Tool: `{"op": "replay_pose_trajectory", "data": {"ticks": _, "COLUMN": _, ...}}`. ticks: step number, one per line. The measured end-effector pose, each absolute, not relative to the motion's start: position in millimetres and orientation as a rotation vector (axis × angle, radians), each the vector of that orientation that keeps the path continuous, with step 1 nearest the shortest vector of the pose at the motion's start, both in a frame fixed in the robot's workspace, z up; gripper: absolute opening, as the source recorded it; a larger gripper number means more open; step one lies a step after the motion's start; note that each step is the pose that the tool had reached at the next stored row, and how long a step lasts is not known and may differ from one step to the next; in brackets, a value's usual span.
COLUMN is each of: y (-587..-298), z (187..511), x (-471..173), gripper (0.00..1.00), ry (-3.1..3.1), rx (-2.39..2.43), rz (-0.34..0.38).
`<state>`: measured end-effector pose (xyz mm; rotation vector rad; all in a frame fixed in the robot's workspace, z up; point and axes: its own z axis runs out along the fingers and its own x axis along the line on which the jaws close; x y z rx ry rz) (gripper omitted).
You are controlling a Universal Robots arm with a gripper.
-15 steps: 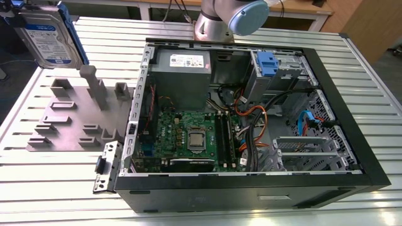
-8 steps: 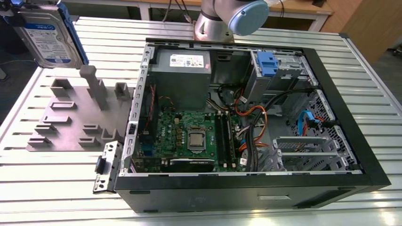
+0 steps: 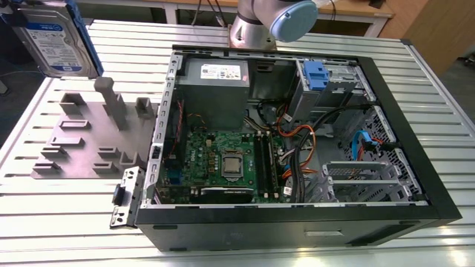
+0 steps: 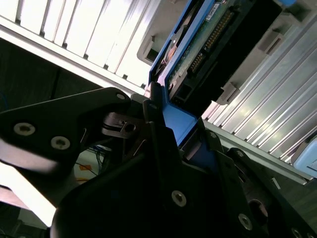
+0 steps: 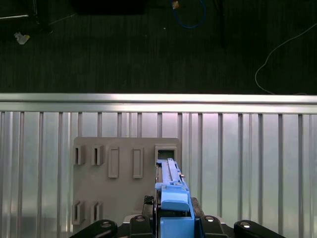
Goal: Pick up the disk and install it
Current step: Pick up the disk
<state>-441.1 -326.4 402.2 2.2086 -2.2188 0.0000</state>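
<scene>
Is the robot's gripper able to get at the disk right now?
Yes, it looks so. In the second wrist view the gripper seems shut on the disk, clamping its blue edge. In the exterior view the disk hangs up in the air at the exterior view's left, with nothing in the way.

The gripper (image 5: 173,220) is clamped on the disk (image 5: 171,191), and in the second wrist view its black fingers (image 4: 157,139) press the blue side rail from both sides. In the exterior view the silver arm (image 3: 252,25) rises upright, with a pale blue joint cap (image 3: 293,19).
</scene>
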Motion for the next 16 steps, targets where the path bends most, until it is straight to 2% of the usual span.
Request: {"op": "replay_pose_trajectory", "data": {"ticks": 16, "y": -326, "z": 417, "x": -441, "gripper": 0.36, "ry": -2.219, "rx": 2.209, "rz": 0.0}}
